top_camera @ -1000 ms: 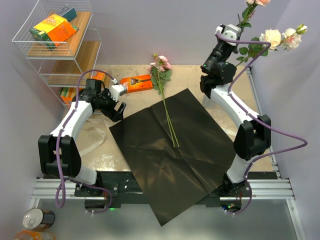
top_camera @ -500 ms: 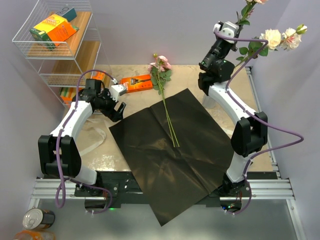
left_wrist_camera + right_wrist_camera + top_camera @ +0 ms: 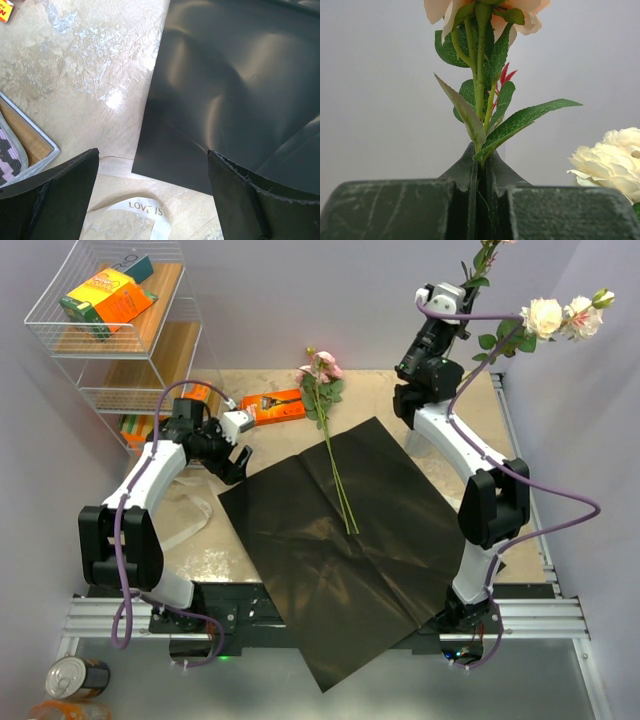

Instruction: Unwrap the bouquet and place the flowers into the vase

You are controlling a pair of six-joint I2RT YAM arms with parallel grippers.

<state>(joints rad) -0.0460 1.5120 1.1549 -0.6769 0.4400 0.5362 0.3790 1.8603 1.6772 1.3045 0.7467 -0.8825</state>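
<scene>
High up, the right claw [image 3: 480, 175] is pinched shut on a flower stem [image 3: 479, 85], light and bendy, gripped low, clear of the fragile petals. Other flowers [image 3: 328, 430] lie on the black paper [image 3: 340, 540]. The left claw [image 3: 152, 185] hangs wide open, empty.

A white wire shelf rack [image 3: 110, 330] blocks the far left. A flat orange box [image 3: 275, 405] and long-stemmed pink flowers [image 3: 325, 390] occupy the far centre. Cream-white leafy blooms [image 3: 560, 318] crowd the high far right. The beige tabletop [image 3: 225, 560] left of the black wrapping sheet [image 3: 340, 550] lies open.
</scene>
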